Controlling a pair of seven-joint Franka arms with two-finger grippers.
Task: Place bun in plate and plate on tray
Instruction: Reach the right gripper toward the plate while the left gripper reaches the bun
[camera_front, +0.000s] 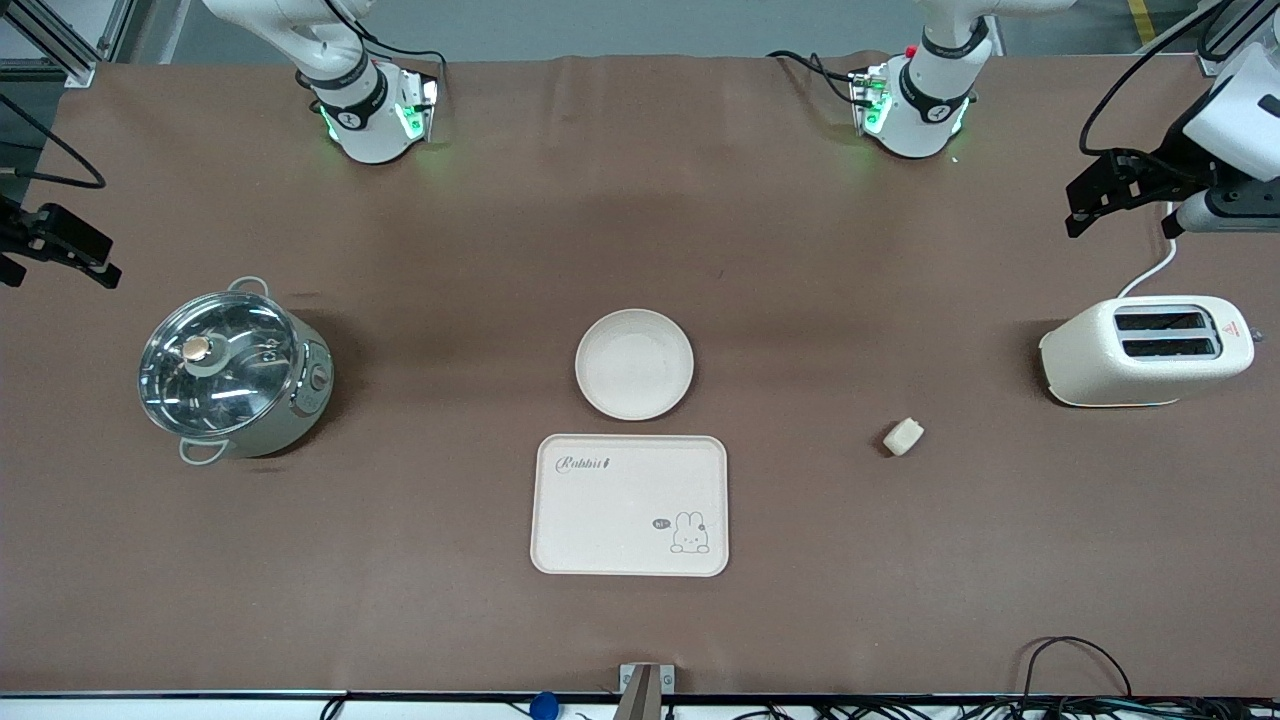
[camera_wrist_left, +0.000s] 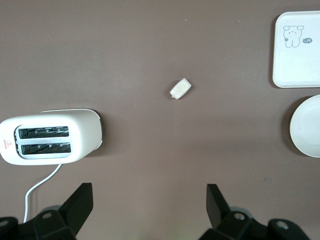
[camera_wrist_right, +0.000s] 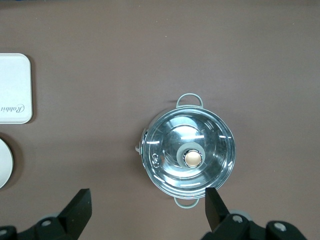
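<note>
Front view, items on brown surface (camera_front: 640, 200):
- plate (camera_front: 634, 363): round, cream, empty, mid-surface, just beside tray, not touching; farther from front cam than tray.
- tray (camera_front: 629, 504): rect., rabbit print, nothing on it, nearer front cam than plate.
- bun (camera_front: 903, 436): small cream lump, bare surface, toward left arm's end, between tray and toaster, apart from both.
- toaster (camera_front: 1146, 351): cream, 2 slots, white cord, left arm's end.
- pot (camera_front: 233, 372): steel w/ glass lid, right arm's end.
- left gripper (camera_front: 1100, 195): up in air over surface's edge, above toaster's end; arm waits. Fingers spread, holding nothing.
- right gripper (camera_front: 60, 250): up over surface's edge at the pot's end; waits too.

Left wrist view:
- left gripper (camera_wrist_left: 150, 205): both black fingers (camera_wrist_left: 80, 202) wide apart, empty.
- bun (camera_wrist_left: 180, 89) lying alone; toaster (camera_wrist_left: 50, 137), tray corner (camera_wrist_left: 295, 65) and plate edge (camera_wrist_left: 306, 127) also seen.

Right wrist view:
- right gripper (camera_wrist_right: 147, 207): fingers (camera_wrist_right: 77, 207) spread wide, nothing between.
- pot (camera_wrist_right: 189, 156) w/ lid knob below cam; tray corner (camera_wrist_right: 15, 87), sliver of plate (camera_wrist_right: 4, 162).
</note>
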